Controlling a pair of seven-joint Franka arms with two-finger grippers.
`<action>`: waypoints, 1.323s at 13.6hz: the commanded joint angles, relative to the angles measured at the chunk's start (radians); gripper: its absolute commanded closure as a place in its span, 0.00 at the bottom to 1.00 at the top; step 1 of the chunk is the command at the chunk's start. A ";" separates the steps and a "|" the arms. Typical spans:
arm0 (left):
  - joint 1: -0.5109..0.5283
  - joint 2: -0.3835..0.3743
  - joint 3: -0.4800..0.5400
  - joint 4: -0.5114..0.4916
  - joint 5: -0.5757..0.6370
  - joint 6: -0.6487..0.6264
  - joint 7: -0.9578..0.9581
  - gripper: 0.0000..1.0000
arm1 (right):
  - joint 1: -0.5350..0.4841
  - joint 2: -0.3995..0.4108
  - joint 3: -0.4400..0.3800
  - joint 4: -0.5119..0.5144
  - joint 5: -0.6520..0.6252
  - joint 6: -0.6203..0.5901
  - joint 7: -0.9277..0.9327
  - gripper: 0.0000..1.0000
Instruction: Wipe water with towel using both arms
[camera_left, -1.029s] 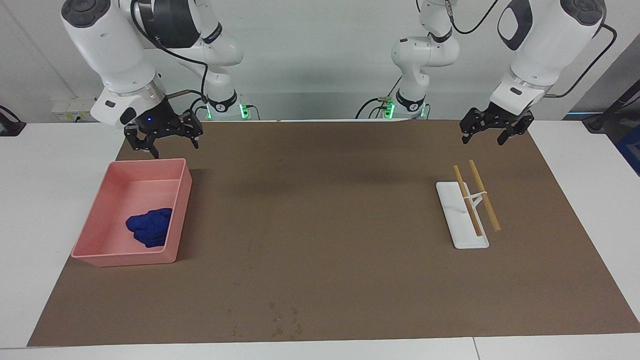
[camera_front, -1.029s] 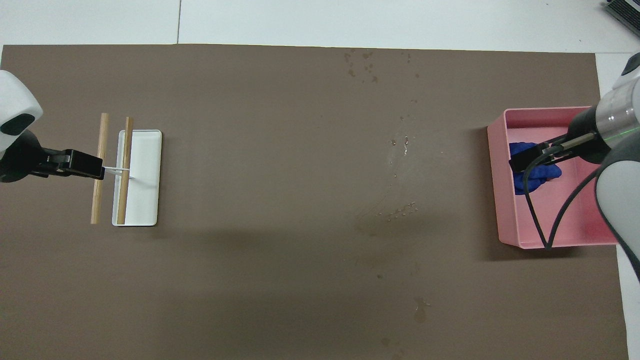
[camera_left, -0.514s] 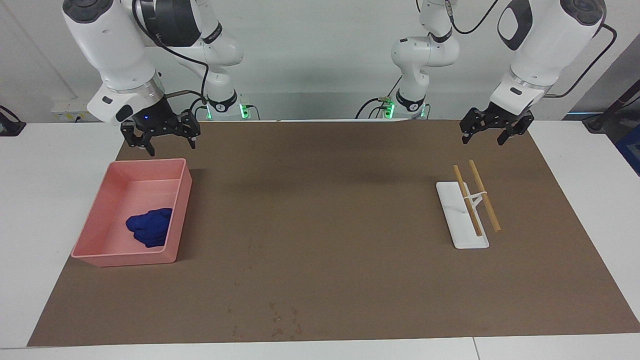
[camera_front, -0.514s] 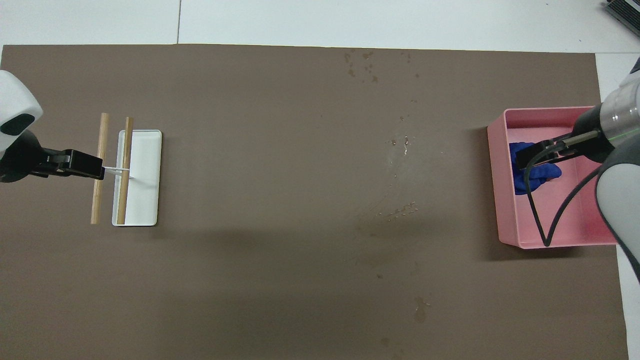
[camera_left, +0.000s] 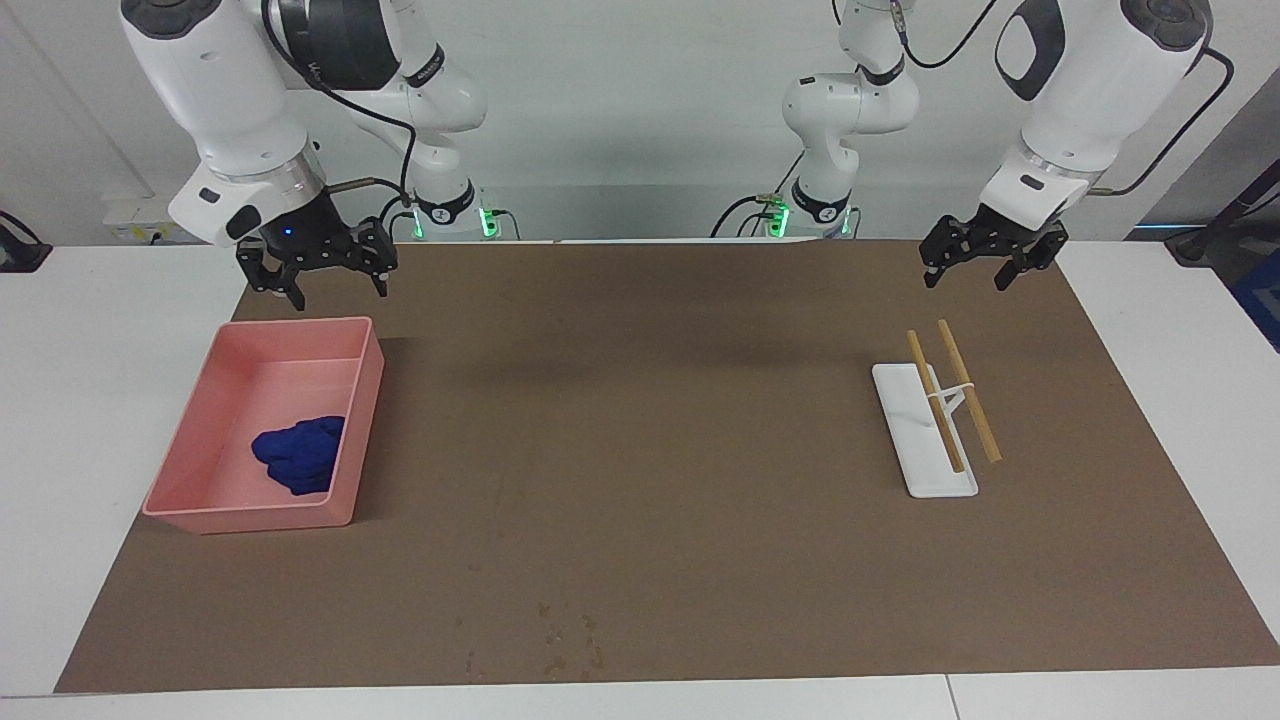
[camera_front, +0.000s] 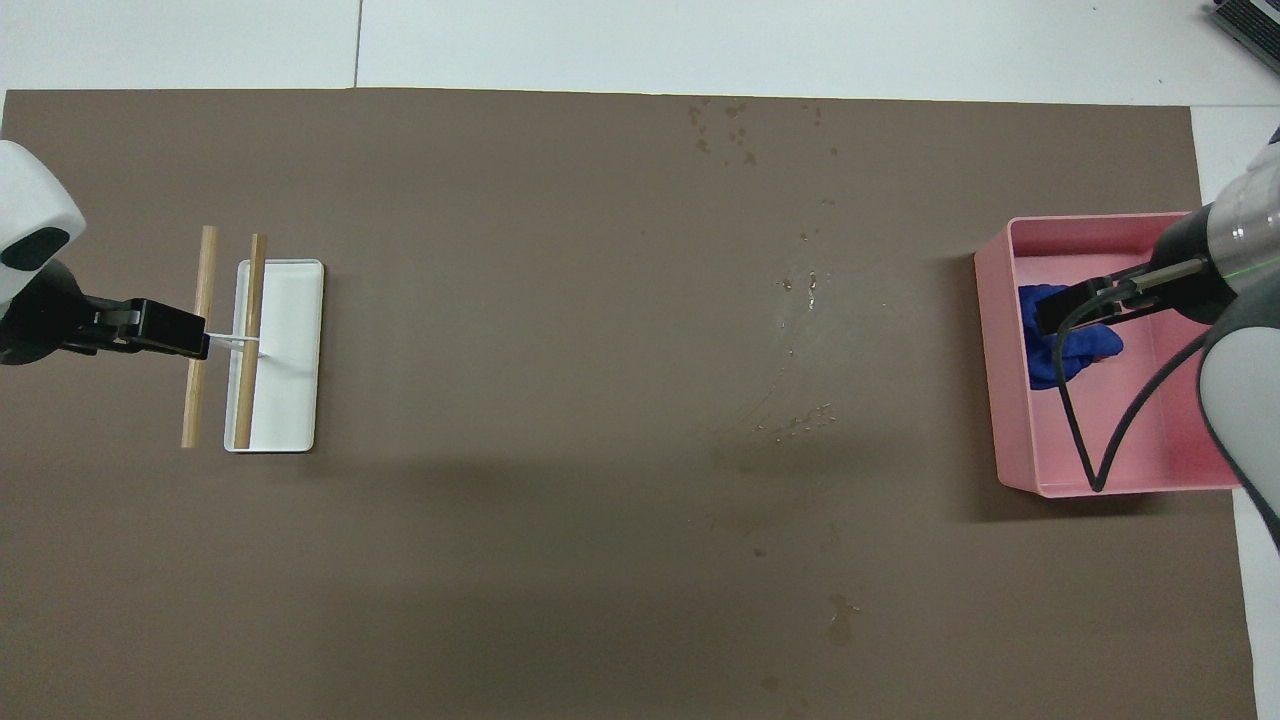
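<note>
The deep-blue towel lies wadded in the pink tray, at the right arm's end of the mat. My right gripper hangs open in the air over the tray, well above the towel and apart from it. From overhead it covers part of the towel. The water is a faint thin streak with small glints on the brown mat, mid-table. My left gripper waits open and empty, raised over the mat beside the white rack.
A white rack carrying two wooden rods sits toward the left arm's end. A cluster of small dark specks marks the mat near the edge farthest from the robots.
My right gripper has risen slightly and drifted a little toward its own end of the table. The left arm, towel and tray have not moved.
</note>
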 joint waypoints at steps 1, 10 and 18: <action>0.000 -0.007 0.000 0.007 0.015 -0.018 0.000 0.00 | 0.001 -0.021 0.008 0.002 0.009 -0.013 0.022 0.00; 0.000 -0.007 0.000 0.007 0.015 -0.018 0.000 0.00 | 0.034 -0.041 -0.009 -0.010 0.012 -0.014 0.019 0.00; 0.000 -0.007 0.000 0.007 0.015 -0.018 0.000 0.00 | 0.025 -0.041 -0.040 -0.010 0.044 -0.010 0.029 0.00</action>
